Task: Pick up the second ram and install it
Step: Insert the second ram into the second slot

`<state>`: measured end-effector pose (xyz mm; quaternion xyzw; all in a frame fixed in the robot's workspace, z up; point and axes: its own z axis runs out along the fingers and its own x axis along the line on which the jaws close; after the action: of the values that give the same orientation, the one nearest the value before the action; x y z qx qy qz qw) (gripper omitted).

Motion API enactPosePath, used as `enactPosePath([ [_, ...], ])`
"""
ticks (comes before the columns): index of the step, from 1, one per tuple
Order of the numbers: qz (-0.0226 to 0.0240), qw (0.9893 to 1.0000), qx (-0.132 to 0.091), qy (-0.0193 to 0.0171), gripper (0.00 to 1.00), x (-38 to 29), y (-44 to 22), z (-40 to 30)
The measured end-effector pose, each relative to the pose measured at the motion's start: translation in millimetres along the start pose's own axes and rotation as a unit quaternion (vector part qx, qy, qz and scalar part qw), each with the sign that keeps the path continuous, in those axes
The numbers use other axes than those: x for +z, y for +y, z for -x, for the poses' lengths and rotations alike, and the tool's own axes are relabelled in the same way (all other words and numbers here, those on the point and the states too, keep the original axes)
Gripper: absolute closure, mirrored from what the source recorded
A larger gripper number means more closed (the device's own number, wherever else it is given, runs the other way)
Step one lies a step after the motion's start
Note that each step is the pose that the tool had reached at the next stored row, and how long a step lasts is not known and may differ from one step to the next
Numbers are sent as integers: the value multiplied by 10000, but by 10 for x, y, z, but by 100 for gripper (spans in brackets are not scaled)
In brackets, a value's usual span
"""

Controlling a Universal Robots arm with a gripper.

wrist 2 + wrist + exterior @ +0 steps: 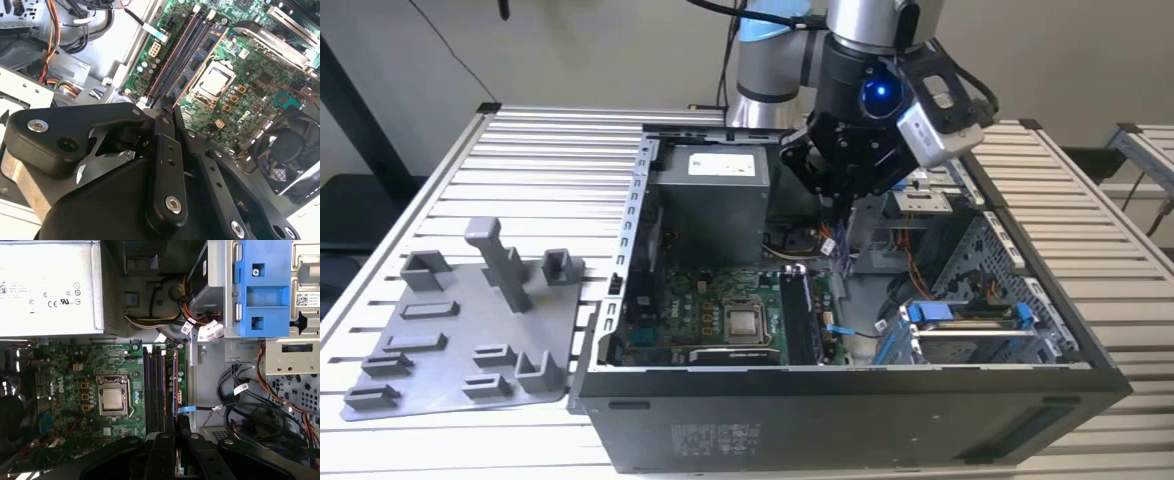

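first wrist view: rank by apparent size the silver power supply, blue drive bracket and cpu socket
1. silver power supply
2. blue drive bracket
3. cpu socket
The bracket may sit nearer the camera, so its true size is unsure.

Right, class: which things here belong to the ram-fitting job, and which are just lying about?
Job: pincer, memory slots, green circuit board.
Lying about: grey fixture plate, power supply, blue bracket, fan.

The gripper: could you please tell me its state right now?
Gripper: closed, holding the second ram near its middle.
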<state>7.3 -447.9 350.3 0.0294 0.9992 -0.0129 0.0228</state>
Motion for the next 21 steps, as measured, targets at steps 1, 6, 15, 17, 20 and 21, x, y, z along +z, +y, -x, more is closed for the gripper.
enactPosePath([
  [1, 0, 10000, 7, 0, 86, 2, 0, 0],
  [6, -1, 10000, 33, 1, 86, 11, 0, -1],
  [15, -3, 10000, 74, 2, 86, 23, 0, -1],
  [17, -4, 10000, 78, 2, 86, 24, 1, -1],
  [20, -4, 10000, 84, 2, 86, 29, 1, -1],
  [21, -4, 10000, 85, 2, 86, 30, 1, -1],
])
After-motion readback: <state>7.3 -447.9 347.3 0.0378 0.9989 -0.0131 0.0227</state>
